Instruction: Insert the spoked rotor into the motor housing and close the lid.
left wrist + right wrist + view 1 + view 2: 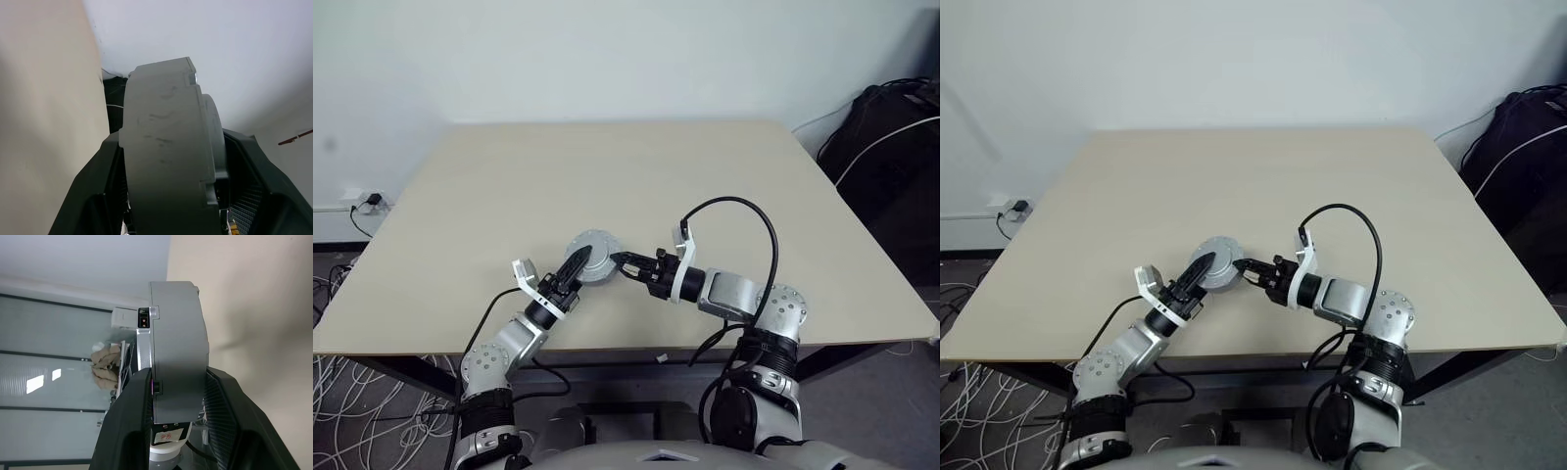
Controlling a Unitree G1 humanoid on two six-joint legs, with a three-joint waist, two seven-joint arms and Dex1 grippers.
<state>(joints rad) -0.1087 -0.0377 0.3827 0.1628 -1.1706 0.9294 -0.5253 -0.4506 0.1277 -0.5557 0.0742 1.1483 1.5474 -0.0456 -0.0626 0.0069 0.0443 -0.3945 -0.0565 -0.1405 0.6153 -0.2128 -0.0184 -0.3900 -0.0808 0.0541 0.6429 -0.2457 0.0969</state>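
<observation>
Though held up off the table (754,196) rather than resting on it, just above the middle of the front edge, looks like the motor housing (590,257) all right: a grey round disc, face turned up towards the head camera. Seen edge-on from the right wrist, comes across as two layers, a thick grey body and a thinner disc pressed against it, probably the lid (143,345), though not sure enough to swear by it. No telling whether the spoked rotor is already inside.

Right gripper (619,261): comes in from the right-hand side and is clamped on the disc's rim, a black pad on each flat face. Left gripper (576,262): comes in from the near-left side and straddles the opposite rim. It's properly clamped already, not just sitting around the disc.

So, reckon this is the closing step, or a handover between hands partway through it.

Next move, at a guess: keep a firm hold from the left when easing anything off on the right, otherwise risking a drop onto the table. Then press or twist the two layers together squarely, keeping them flush so the thin one doesn't cock sideways.
</observation>
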